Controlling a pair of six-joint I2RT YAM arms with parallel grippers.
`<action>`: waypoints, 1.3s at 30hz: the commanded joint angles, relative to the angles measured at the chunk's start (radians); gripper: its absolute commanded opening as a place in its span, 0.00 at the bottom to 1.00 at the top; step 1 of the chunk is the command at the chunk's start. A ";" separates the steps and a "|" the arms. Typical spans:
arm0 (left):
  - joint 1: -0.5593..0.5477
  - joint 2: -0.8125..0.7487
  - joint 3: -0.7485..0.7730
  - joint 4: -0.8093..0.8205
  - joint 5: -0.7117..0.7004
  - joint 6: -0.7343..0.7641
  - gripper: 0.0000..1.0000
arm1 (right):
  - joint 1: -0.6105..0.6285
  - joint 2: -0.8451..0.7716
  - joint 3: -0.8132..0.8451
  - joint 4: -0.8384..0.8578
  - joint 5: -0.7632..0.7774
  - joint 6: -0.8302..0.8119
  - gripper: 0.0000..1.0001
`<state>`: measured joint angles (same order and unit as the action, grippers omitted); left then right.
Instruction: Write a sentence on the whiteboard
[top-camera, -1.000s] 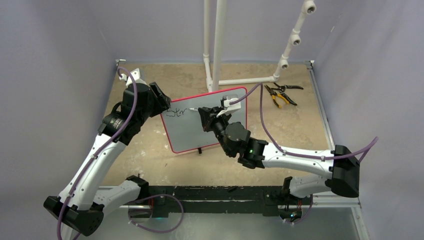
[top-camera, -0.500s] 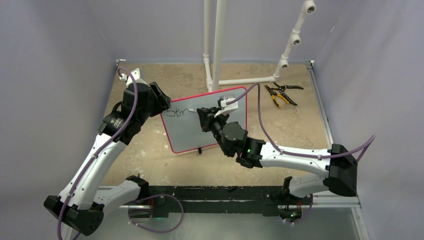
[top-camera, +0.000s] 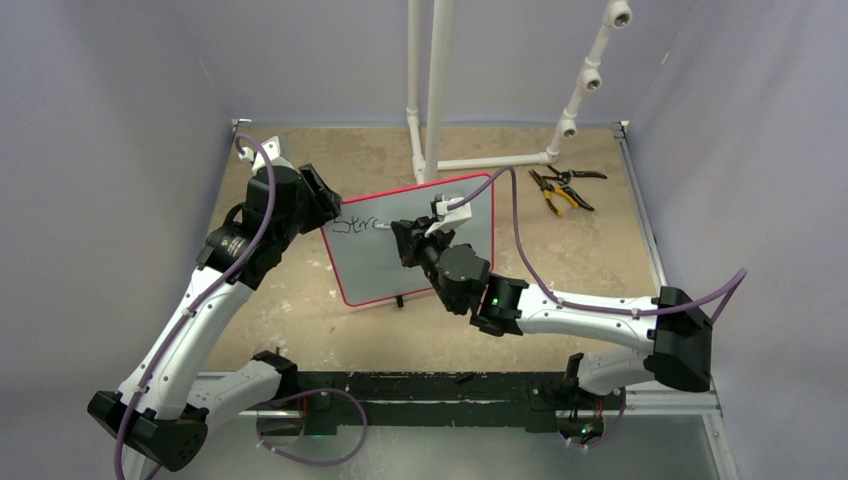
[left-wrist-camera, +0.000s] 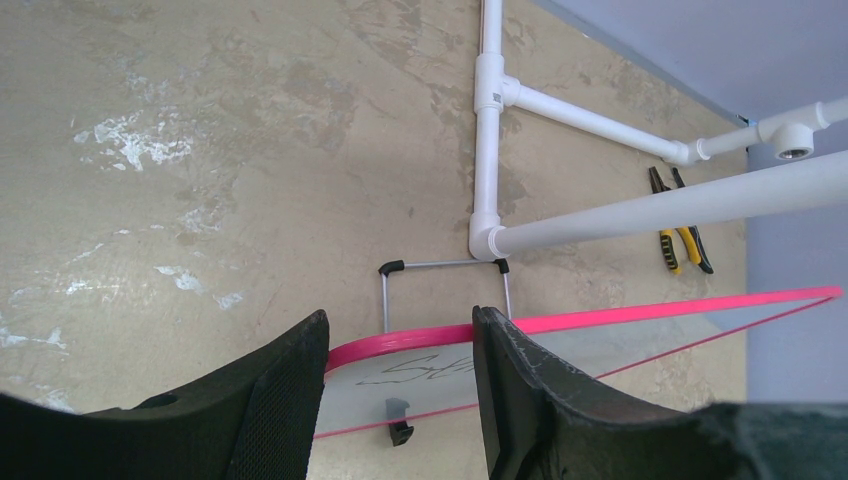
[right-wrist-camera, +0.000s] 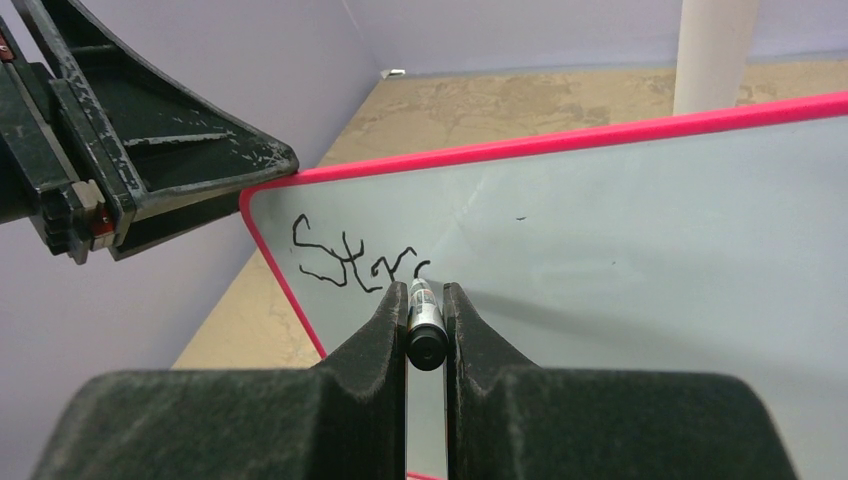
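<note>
Since a second ago the black handwritten sentence (right-wrist-camera: 355, 262) has gained a curl after "Str", top left on the red-bordered, pale grey whiteboard (top-camera: 375, 272) propped mid-table. The right gripper (right-wrist-camera: 425, 298) pinches a black marker (right-wrist-camera: 423, 325), tip at the board. The left gripper (left-wrist-camera: 400, 335) stands wide around the board's top-left corner.

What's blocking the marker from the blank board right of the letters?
Nothing visible. Ahead of the marker, the board right of the writing is bare but for specks; the left gripper sits at its left corner.
</note>
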<state>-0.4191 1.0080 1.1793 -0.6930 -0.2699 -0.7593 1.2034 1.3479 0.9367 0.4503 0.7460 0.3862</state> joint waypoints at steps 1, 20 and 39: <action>-0.001 -0.005 -0.011 -0.011 0.049 -0.009 0.52 | -0.008 -0.027 0.025 -0.051 0.081 0.025 0.00; -0.001 -0.016 -0.012 -0.008 0.046 -0.013 0.52 | -0.008 -0.054 0.029 0.020 0.119 -0.019 0.00; -0.001 -0.026 -0.015 -0.015 0.049 -0.011 0.52 | -0.007 -0.054 0.019 0.082 0.033 -0.042 0.00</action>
<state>-0.4191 0.9993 1.1793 -0.6979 -0.2653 -0.7647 1.2041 1.3205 0.9367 0.4549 0.7918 0.3683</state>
